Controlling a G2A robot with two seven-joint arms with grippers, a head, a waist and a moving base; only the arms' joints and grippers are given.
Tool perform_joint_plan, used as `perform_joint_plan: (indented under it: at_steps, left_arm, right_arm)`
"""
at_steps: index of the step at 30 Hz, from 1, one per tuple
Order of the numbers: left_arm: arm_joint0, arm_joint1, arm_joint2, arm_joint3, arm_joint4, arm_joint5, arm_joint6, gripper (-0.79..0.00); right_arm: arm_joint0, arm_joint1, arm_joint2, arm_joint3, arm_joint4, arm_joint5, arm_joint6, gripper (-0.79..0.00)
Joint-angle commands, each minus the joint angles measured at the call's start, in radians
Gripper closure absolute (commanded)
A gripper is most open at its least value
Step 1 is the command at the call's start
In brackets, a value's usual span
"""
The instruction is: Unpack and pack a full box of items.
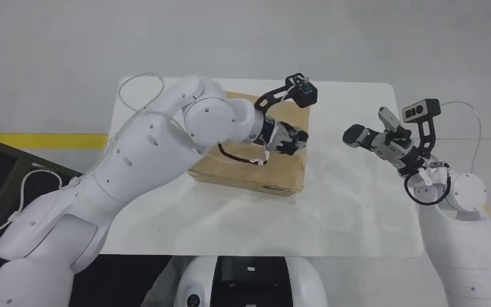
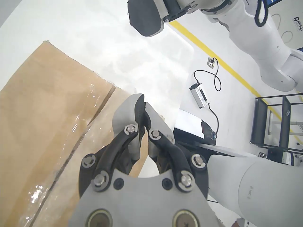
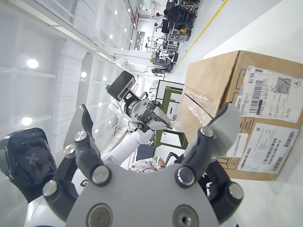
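The sealed cardboard box (image 1: 253,165), near the desk's (image 1: 345,222) far edge, was judged stiff and likely heavy, best held by its edges. Its seam tape (image 2: 71,128) looked slick. The left gripper (image 1: 295,140) was clenched at the seam's end; the right gripper (image 1: 370,127) was released, well apart.

Bright, even overhead light (ceiling lamps (image 3: 32,63)), glare on the box tape (image 2: 76,125).

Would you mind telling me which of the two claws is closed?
The left claw, its fingers pressed together over the edge of the taped cardboard box; the right claw is spread wide open, off to the box's side above the table.
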Motion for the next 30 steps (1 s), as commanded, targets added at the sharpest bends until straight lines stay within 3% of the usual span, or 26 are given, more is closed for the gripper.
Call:
perform_joint_plan:
  at_steps: [1, 30]
  left_arm:
    - [-0.010, -0.010, 0.012, 0.023, -0.002, -0.002, 0.000, 0.000]
    - [-0.080, -0.121, 0.087, 0.244, -0.036, -0.055, -0.030, 0.000]
  right_arm:
    - [-0.001, 0.000, 0.000, 0.000, 0.001, 0.001, -0.001, -0.785]
    - [0.007, -0.001, -0.004, 0.012, -0.003, 0.006, -0.004, -0.785]
